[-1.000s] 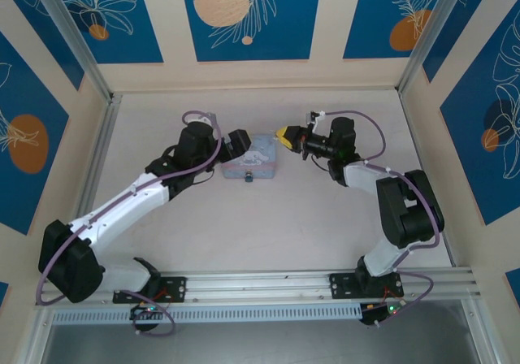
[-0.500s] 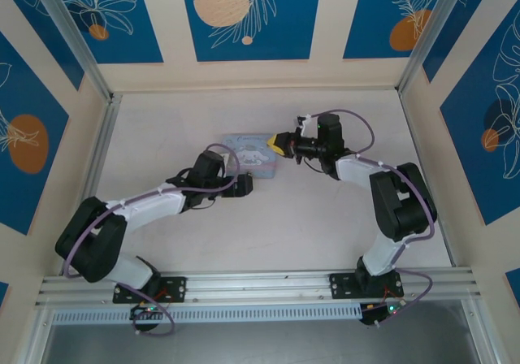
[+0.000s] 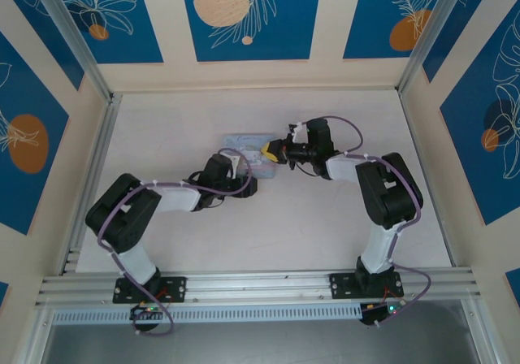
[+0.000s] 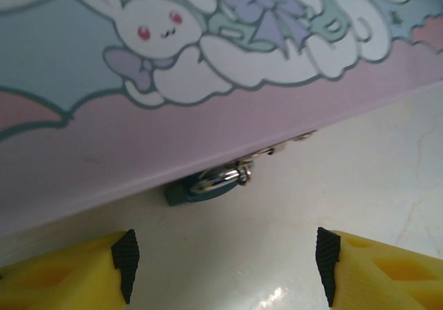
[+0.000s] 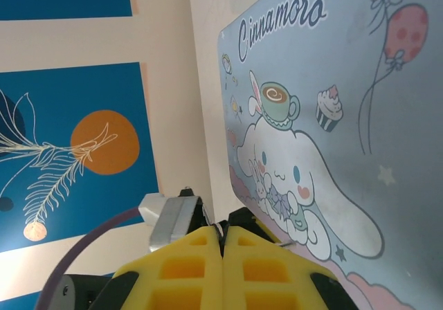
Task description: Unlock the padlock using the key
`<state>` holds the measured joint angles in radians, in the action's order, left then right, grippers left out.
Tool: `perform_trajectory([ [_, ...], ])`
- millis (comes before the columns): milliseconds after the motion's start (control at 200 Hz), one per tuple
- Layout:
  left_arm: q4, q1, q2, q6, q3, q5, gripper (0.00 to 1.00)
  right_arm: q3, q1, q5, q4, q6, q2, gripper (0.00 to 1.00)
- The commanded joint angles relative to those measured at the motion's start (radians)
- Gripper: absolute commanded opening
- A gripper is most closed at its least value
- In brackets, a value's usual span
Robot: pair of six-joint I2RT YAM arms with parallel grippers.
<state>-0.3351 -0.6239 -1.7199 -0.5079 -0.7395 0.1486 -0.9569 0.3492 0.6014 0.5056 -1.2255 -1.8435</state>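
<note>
Right tool (image 5: 223,234) near "Cinnamoro" tin (image 5: 346,81)

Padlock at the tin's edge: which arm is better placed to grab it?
Left, probably: the left gripper is open, facing the padlock squarely; the right gripper is shut, aimed across the lid of the tin.

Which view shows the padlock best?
Left wrist: the padlock sits centred beyond the open left fingers, teal body and shackle tucked under the tin. Top external has the left gripper over that spot; right wrist faces the tin's lid.
</note>
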Motion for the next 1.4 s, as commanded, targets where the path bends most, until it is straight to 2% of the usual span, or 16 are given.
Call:
perform_trajectory([
  [0, -0.091, 0.000, -0.034, 0.045, -0.015, -0.021, 0.67, -0.035, -0.001, -0.002, -0.002, 0.003, -0.025, 0.00],
  [320, -0.186, -0.001, -0.097, 0.080, -0.030, -0.051, 0.61, -0.052, -0.010, -0.001, 0.002, -0.005, -0.058, 0.00],
  [555, -0.187, -0.013, -0.135, 0.116, -0.057, -0.079, 0.60, -0.050, -0.010, -0.007, 0.003, -0.009, -0.070, 0.00],
  [735, -0.192, -0.028, -0.160, 0.125, -0.091, -0.049, 0.59, -0.045, -0.009, -0.013, -0.004, -0.004, -0.071, 0.00],
  [990, -0.266, -0.032, -0.158, 0.017, -0.112, 0.051, 0.58, -0.053, -0.009, -0.017, -0.015, -0.003, -0.079, 0.00],
  [1235, -0.246, -0.029, -0.224, -0.061, -0.156, 0.065, 0.58, -0.063, -0.009, -0.021, -0.033, 0.003, -0.083, 0.00],
  [1395, -0.300, -0.028, -0.272, -0.120, -0.150, 0.081, 0.58, -0.059, -0.009, -0.027, -0.040, 0.004, -0.082, 0.00],
])
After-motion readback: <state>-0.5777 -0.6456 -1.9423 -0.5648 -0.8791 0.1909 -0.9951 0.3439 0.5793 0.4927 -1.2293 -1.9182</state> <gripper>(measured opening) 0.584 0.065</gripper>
